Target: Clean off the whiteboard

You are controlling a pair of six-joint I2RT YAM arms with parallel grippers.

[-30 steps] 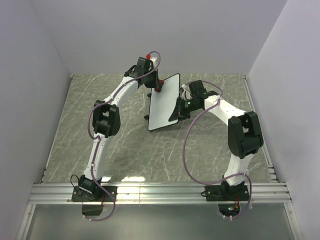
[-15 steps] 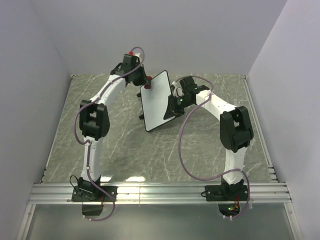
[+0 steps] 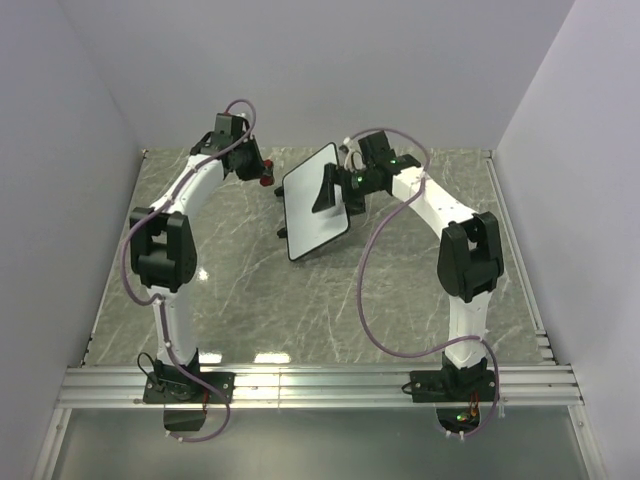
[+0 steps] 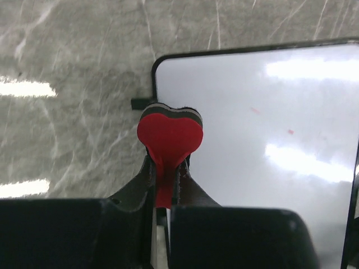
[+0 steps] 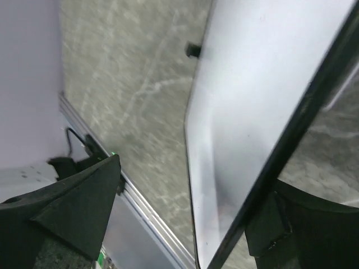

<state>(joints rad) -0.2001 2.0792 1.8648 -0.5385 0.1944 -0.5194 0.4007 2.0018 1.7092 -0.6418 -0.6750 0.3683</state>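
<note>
Leaning at a slant near the back middle of the table (image 3: pixel 250 300), the whiteboard (image 3: pixel 305 225) sits between my two arms. Its white face is turned up and toward the front. Two little black feet (image 3: pixel 279 233) poke out along its left edge. I cannot tell whether that edge touches the table.

The face looks almost bare. Only two faint red specks (image 4: pixel 255 110) show on it from my left wrist.

My right pincer (image 3: pixel 325 195) has the board's right side between its jaws, which are spread. One finger (image 5: pixel 78 207) stands clear of the white face, with the grey marbled table showing in the gap. The other finger (image 5: pixel 291 224) sits right against the black frame from behind.

My left pincer (image 4: pixel 165 176) is clenched on the stem of a red heart-shaped eraser (image 4: pixel 170 133) with a dark layer on its far side. From above, the eraser hangs just beside the board's upper left corner. From the wrist it overlaps that corner, and I cannot say whether the two touch.

Metal rails (image 3: pixel 320 385) run along the near edge of the table.
</note>
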